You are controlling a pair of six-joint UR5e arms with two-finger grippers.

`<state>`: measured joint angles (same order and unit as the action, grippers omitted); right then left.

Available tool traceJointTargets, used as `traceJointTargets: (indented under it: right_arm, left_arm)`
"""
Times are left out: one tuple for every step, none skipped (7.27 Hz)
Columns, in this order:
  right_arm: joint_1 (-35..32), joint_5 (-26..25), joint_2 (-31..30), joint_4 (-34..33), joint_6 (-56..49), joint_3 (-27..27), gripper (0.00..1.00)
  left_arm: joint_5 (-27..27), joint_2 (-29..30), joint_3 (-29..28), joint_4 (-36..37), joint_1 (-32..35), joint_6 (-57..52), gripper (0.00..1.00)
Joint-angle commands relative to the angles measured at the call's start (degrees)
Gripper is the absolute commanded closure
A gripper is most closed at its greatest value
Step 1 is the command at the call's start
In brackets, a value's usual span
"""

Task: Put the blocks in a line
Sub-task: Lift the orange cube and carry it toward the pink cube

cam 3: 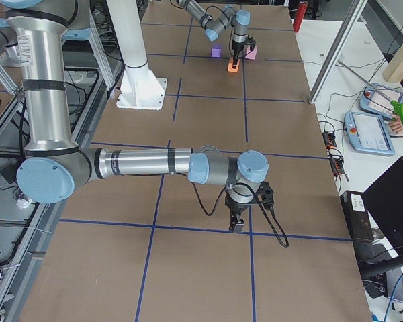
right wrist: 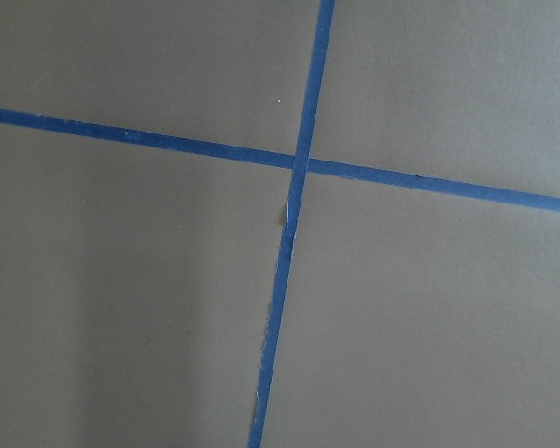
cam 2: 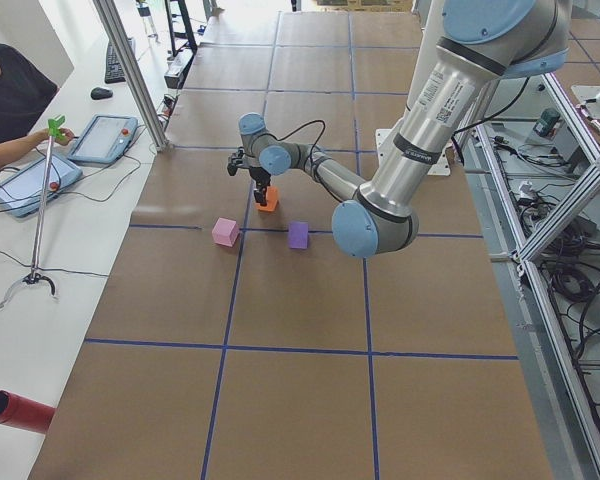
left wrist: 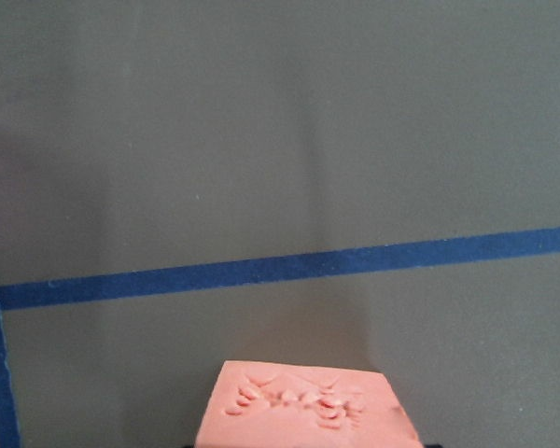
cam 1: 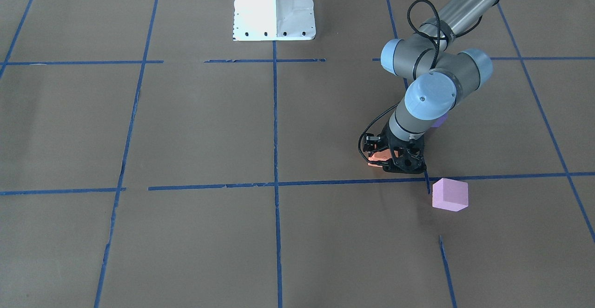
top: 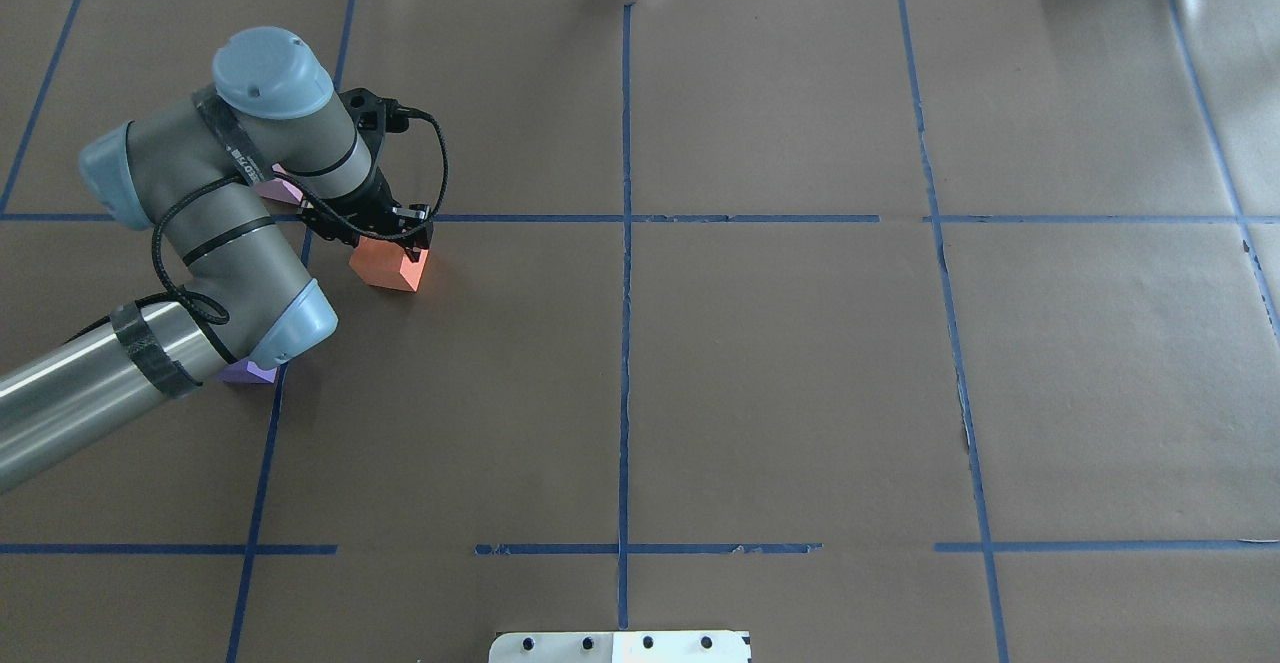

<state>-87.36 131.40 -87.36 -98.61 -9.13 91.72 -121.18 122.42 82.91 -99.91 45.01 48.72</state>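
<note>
Orange block [top: 388, 265] sat directly under the L gripper [top: 386, 243], btw its two closing fingers. The gripper pointed straight down over it. On the L wrist cam I saw the block's dented top face at bottom centre of view, w/ a blue tape line [left wrist: 289, 269] crossing the table just beyond it. I couldn't tell whether the block rested on the brown paper or hung just above it.

In the overhead view the block lay on the robot's side of that tape line, in the table's left part. Pink block [cam 1: 449, 194] stood near, on the operators' side of the line and apart from the gripper. Purple block [top: 247, 373] lay closer to the robot, mostly hidden under the L arm's elbow. On the left-end cam it stood clear of the others. Together the three made a shallow triangle, w/ orange offset toward table centre.

R gripper [cam 3: 238, 225] hung low by a tape crossing, well apart, toward the table's right end. I couldn't tell if its fingers were spread or closed. Table [top: 800, 363] was brown paper w/ a blue tape grid.
</note>
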Motion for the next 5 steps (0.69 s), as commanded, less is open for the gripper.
traceJointTargets:
  right_arm:
    - [0.0,0.0,0.0,0.0,0.0,-0.1,0.00]
    - [0.0,0.0,0.0,0.0,0.1,0.0,0.00]
    - [0.0,0.0,0.0,0.1,0.0,-0.1,0.00]
    - [0.0,0.0,0.0,0.0,0.0,-0.1,0.00]
    - [0.0,0.0,0.0,0.0,0.0,-0.1,0.00]
  left_arm:
    - [-0.1,-1.5,4.2,1.7,4.4,-0.4,0.92]
    - [-0.2,-4.6,12.3,7.0,4.6,-0.4,0.92]
    - [-0.1,-5.3,18.4,13.5,5.1,-0.6,0.92]
    - [0.0,-5.4,23.0,19.3,6.9,-1.9,0.93]
    - [-0.3,-5.3,25.2,24.8,10.8,-8.5,0.93]
